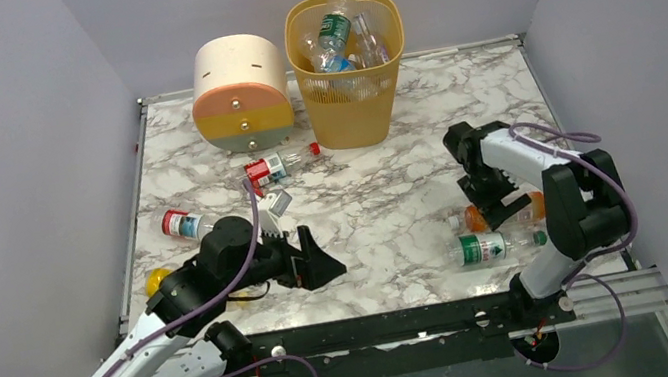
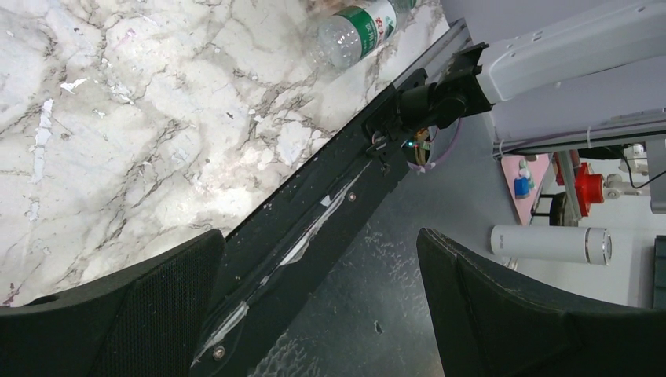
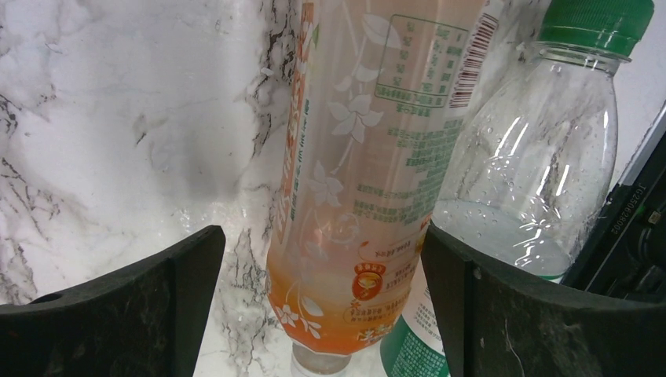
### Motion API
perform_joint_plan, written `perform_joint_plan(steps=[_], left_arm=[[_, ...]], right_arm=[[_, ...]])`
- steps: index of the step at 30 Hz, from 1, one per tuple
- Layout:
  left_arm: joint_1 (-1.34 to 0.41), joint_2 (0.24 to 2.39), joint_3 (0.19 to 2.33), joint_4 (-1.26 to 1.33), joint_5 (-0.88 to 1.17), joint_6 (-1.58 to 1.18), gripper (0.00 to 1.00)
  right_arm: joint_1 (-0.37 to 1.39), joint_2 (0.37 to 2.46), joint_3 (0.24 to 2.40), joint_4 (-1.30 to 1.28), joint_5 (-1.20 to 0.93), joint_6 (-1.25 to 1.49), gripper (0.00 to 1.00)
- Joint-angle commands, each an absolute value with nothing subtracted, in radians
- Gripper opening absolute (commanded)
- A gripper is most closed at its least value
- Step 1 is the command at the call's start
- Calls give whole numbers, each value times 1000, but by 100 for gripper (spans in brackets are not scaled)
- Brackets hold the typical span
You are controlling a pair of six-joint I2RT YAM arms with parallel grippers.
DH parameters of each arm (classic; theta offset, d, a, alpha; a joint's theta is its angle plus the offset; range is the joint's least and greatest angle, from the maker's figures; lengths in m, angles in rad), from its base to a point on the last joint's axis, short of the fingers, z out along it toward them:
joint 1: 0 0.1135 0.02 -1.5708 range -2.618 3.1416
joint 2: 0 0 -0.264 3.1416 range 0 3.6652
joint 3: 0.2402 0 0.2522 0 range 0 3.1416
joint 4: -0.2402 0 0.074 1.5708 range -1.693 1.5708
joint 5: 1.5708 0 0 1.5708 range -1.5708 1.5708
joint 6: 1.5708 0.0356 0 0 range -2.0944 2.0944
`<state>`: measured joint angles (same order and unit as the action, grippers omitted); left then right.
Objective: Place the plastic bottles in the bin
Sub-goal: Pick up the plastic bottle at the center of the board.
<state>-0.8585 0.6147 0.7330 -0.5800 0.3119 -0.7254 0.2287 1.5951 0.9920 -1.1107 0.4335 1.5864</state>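
Note:
The yellow-orange bin (image 1: 356,109) stands at the back with several plastic bottles (image 1: 339,38) inside. An orange-labelled bottle (image 1: 475,219) lies near the right front, beside a clear green-labelled bottle (image 1: 491,246). My right gripper (image 1: 496,201) is lowered over the orange bottle (image 3: 353,157), open, one finger on each side. Its right finger (image 3: 503,314) sits between that bottle and the green-capped bottle (image 3: 542,157). Left of centre lie a red-labelled bottle (image 1: 266,168), a red-capped bottle (image 1: 181,223) and a yellow bottle (image 1: 158,277). My left gripper (image 1: 316,257) hangs open and empty near the front edge.
A round cream, orange and green drawer unit (image 1: 240,92) stands left of the bin. Grey walls close in the marble table (image 1: 383,201) on three sides. The left wrist view shows the black front rail (image 2: 330,196) and the green-labelled bottle (image 2: 357,27).

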Motion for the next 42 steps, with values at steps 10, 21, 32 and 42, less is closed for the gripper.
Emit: perform_joint_plan(steps=[10,21,32,42], left_arm=[[-857,595,799,-634,264,-766,99],[-856,538,790,-714,210,-795,99],[-857,524,757,-723,176,-818,99],[-857,540,745,-705,166,-815,99]], right_arm=[[225,1656,1005,-979,428,1433,60],[255,1450,1025,-921,380,1200,40],[268,1220,1059,-874,263,970,35],[280,1183,1295,-859,120,869,34]])
